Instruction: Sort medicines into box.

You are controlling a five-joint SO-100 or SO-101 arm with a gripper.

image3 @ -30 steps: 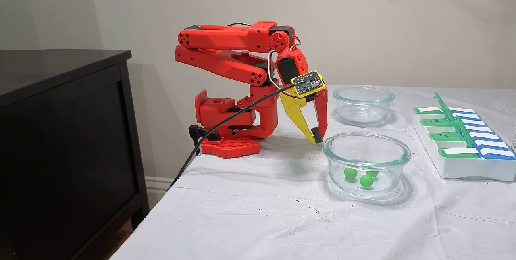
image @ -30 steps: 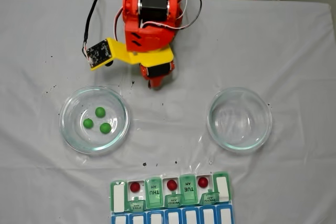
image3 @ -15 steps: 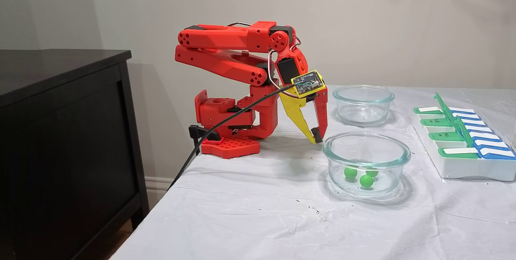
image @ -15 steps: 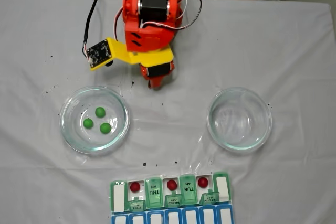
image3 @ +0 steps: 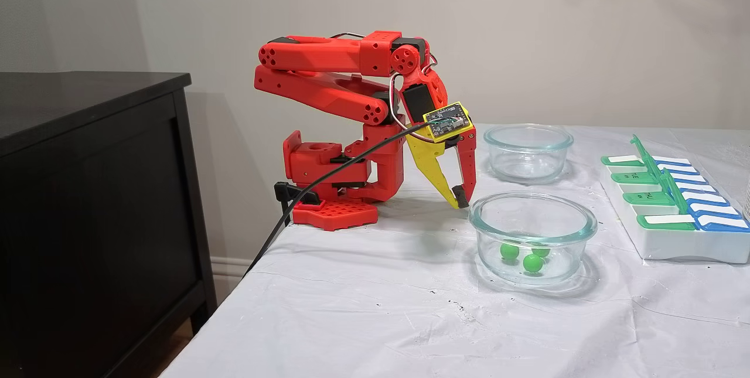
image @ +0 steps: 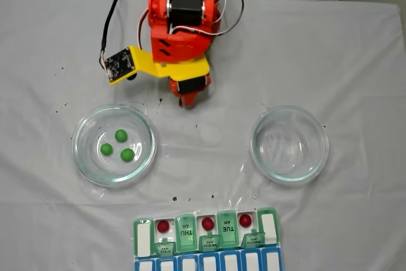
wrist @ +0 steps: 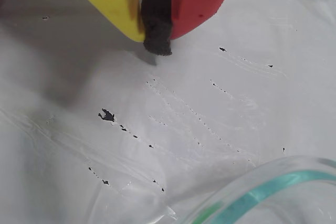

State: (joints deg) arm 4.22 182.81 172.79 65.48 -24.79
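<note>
1. Nothing has moved since the earlier frames as far as I can see: arm folded up, tool point(image3: 460, 201) parked low over the bench point(image: 355, 49), tips pressed together with nothing between them.
2. Going left to right in a fixed view from above: glass dish point(image: 82, 157) with three green balls point(image: 120, 135) point(image: 106, 149) point(image: 127, 155), then the box point(image: 269, 226) at the bottom edge, then a second glass dish point(image: 259, 147).
3. That top-down view lets you see the three red balls point(image: 163, 226) point(image: 207, 223) point(image: 245, 220) sitting in open compartments of the green row. The side-on fixed view hides them; there you get the raised green lids point(image3: 644, 158).
4. Wrist view has the black pad point(wrist: 156, 22) squeezed between the yellow and red fingers, plus a dish rim point(wrist: 262, 192).
5. The box's long axis runs left-right in the top view, with the THU and TUE labels reading upside down.
</note>
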